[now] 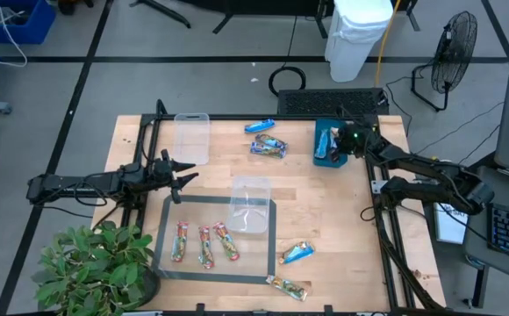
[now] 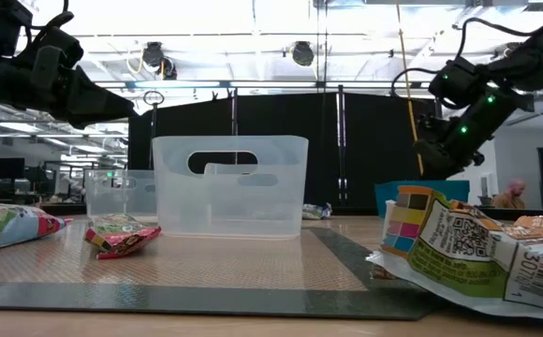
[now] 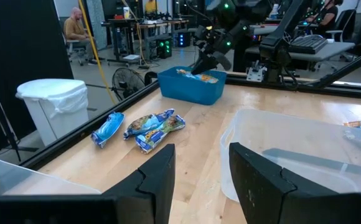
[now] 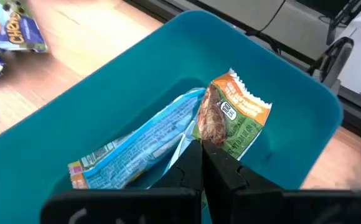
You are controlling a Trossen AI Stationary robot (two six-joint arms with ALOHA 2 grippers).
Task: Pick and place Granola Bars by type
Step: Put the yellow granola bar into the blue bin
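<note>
My right gripper is shut, pointing down into the teal tray at the far right of the table. A tan-gold bar and a blue bar lie in that tray. My left gripper hovers open at the left side, near a clear tub. Three red-and-green bars lie flat inside a grey-edged mat. A blue bar and a pair of bars lie near the far edge. Another blue bar and a tan-gold one lie near the front. My right gripper pinches the tan-gold bar at its lower end, between the two fingertips, coming from above and pointing down into the tray. The bar is tilted, with its crimped upper end toward the tray wall. It partly overlaps the blue bar.
A second clear tub stands on the mat's far right corner. A potted plant overhangs the near left corner. Dark frame rails run along the table's left and right sides. Bare wood lies between the tub and the right rail.
</note>
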